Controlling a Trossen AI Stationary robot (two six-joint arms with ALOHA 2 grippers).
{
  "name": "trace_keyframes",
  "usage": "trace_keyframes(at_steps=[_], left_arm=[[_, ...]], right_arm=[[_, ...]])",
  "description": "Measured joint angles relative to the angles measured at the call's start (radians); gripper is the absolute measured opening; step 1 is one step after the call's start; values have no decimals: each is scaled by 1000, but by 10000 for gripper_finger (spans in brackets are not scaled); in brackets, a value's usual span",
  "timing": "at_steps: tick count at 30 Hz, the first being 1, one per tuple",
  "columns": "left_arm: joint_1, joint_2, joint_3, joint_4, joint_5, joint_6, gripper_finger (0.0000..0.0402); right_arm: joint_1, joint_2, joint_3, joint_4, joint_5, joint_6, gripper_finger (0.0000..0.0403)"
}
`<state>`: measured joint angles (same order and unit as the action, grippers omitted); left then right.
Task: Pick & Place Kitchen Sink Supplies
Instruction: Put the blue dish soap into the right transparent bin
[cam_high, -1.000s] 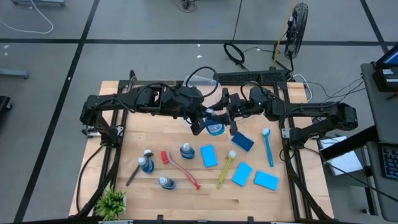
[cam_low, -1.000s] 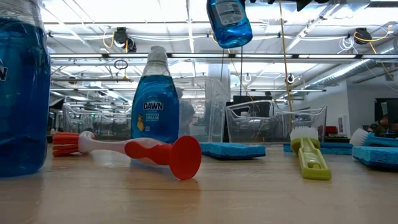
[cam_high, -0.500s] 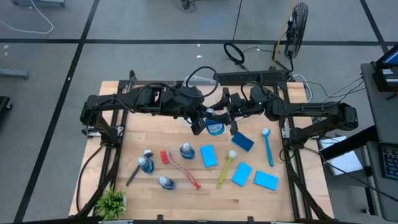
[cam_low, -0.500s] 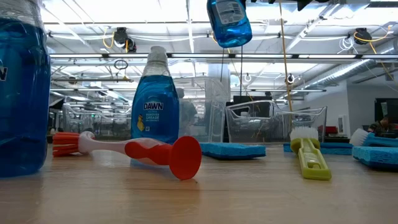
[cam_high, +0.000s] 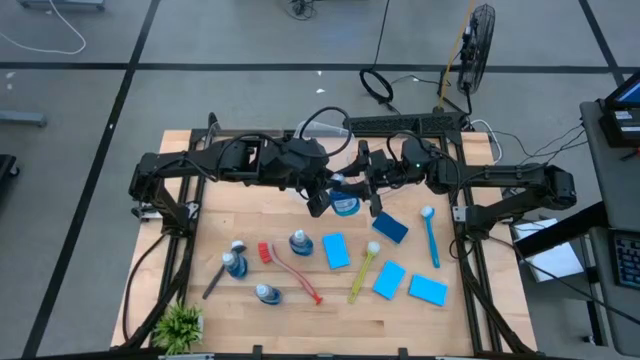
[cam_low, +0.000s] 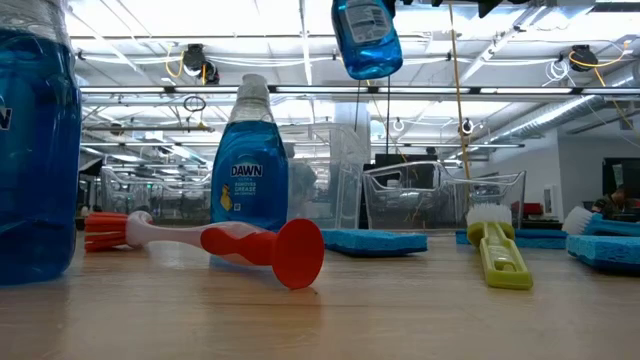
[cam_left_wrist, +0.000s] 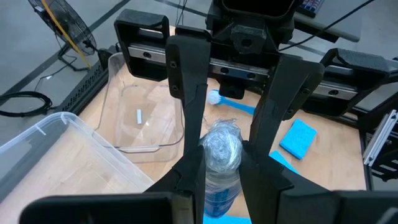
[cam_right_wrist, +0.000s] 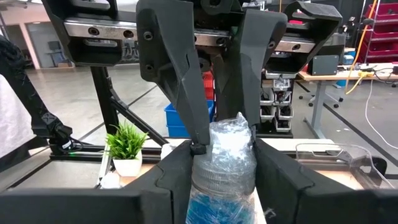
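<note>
A small clear bottle of blue liquid hangs high over the middle of the table, between my two grippers. My left gripper reaches it from the left and my right gripper from the right, and both are shut on its top end. Three more bottles stand upright on the wood. Blue sponges lie flat. Red, yellow, blue and grey brushes lie on their sides. My left gripper pinches the bottle's plastic-wrapped cap between its two fingers. It comes from the table's left, slanting downward. The bottle hangs upright below the hold, clear of the table. My right gripper pinches the bottle just under the cap, at the neck ring, one finger on each side. Its fingers come level from the table's right, opposite the left fingers. The body hangs below, lifted clear.
Two clear plastic bins stand at the far side of the table under the arms. A small green plant sits at the near left corner. A fourth sponge lies at the near right.
</note>
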<state>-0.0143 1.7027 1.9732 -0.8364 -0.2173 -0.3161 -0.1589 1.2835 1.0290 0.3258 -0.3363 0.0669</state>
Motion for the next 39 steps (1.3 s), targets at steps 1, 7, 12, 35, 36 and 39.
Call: trace_keyframes(at_steps=[1, 7, 12, 35, 36, 39], left_arm=[[0, 0, 0, 0, 0, 0, 80], [0, 0, 0, 0, -15, -7, 84], [1, -1, 0, 32, -31, -5, 114], [7, -43, 2, -80, -138, 45, 71], [7, -52, 2, -107, -161, 41, 71], [6, -67, 2, -150, -220, 19, 71]], right_arm=[[0, 0, 0, 0, 0, 0, 130], [-8, 1, 0, -1, -2, 0, 126], [-8, 2, -1, -17, -2, -1, 124], [-64, -70, -3, -107, 48, -50, 123], [-70, -83, -3, -123, 48, -54, 123], [-88, -117, -3, -156, 50, -74, 123]])
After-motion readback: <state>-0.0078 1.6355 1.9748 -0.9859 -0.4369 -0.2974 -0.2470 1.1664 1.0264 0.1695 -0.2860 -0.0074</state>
